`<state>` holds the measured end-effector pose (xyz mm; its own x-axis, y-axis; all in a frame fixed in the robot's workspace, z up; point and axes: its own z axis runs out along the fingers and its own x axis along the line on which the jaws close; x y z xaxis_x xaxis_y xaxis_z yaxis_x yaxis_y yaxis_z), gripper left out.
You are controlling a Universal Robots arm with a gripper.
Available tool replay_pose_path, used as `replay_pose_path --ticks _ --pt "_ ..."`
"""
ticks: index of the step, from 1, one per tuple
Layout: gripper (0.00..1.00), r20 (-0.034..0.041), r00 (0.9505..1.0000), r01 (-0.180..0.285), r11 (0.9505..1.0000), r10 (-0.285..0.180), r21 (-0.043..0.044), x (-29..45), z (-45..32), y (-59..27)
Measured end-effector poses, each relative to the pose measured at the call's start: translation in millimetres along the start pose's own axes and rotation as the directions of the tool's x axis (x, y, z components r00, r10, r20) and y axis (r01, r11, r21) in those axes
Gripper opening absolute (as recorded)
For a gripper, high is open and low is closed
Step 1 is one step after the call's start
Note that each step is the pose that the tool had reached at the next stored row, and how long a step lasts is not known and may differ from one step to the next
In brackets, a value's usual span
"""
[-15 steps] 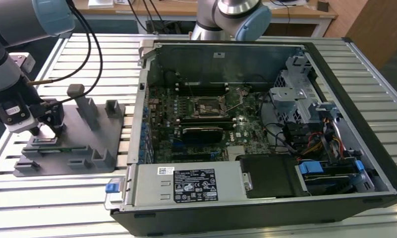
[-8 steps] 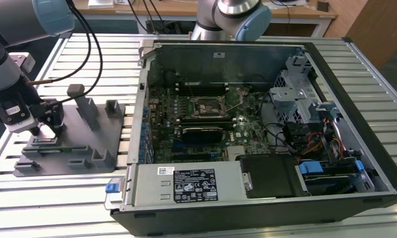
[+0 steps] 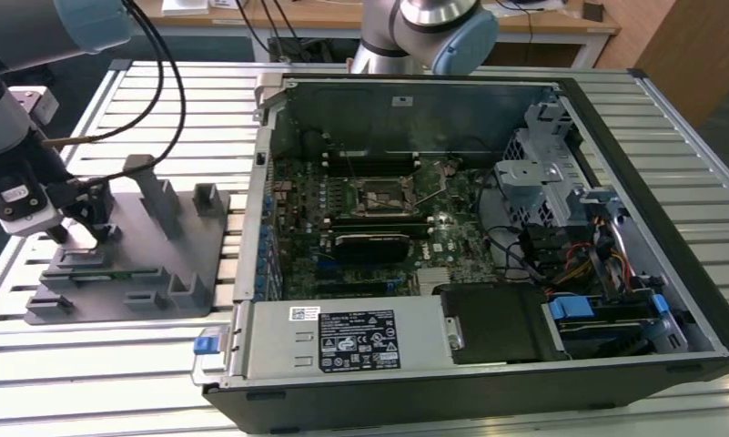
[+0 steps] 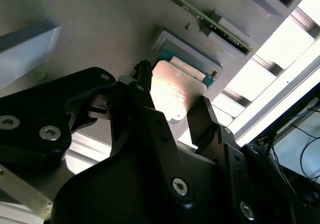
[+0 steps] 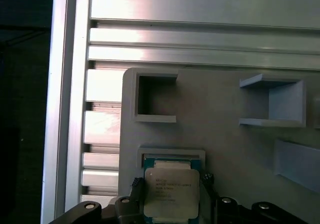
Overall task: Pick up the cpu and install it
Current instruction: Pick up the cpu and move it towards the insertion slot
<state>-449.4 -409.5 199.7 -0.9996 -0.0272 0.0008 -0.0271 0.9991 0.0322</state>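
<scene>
Gripping the cpu (image 5: 171,198) in the grey holder (image 5: 225,99) — jaws closed on opposite edges. Judging it light, stiff, slick-topped, fragile underneath — favouring edge grip.

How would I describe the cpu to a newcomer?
On the exterior view's left of the computer case lies a grey fixture plate. The cpu sits recessed near its edge, under the gripper. Unlike the empty grey pockets nearby, it is shiny metal.

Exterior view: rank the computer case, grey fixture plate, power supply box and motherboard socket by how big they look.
Largest to smallest:
1. computer case
2. grey fixture plate
3. power supply box
4. motherboard socket
</scene>
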Motion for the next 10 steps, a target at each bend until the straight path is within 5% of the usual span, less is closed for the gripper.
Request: replay_pose_path --ticks 5,10 --pt "0.53 0.0001 1.0000 0.000 1.0000 0.000 -0.0001 0.0 -11.1 0.4" --pt "0.53 0.0001 1.0000 0.000 1.0000 0.000 0.0003 0.0 -11.8 0.4"
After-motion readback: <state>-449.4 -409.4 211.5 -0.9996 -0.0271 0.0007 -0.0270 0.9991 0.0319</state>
